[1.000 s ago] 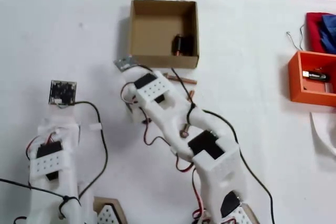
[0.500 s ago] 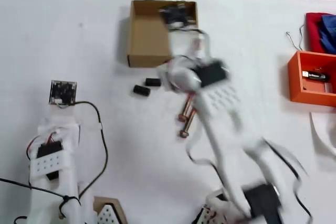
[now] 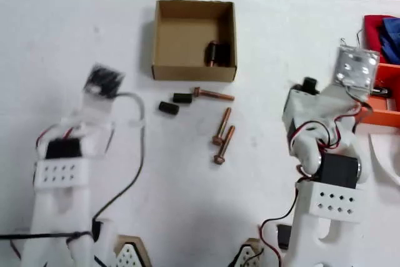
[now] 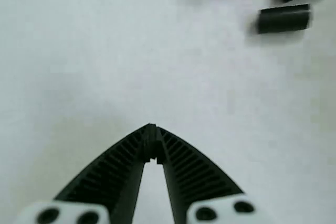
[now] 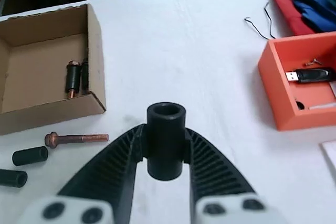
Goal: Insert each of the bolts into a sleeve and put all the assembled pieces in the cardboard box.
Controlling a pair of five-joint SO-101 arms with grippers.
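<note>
Three bolts [image 3: 221,125] loose on desk [image 3: 75,29], two sleeves [image 3: 182,98] beside them, near box [image 3: 194,73]. Two assembled pieces [image 3: 212,53] in box. Right end effector [image 5: 165,134] clamps third sleeve [image 5: 166,115] upright. Left end effector [image 4: 152,130] closed, empty.

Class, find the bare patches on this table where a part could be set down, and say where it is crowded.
Bare table lies between the cardboard box and the orange tray, and also left of the box. Crowded: just in front of the box, where loose sleeves and bolts lie.
</note>
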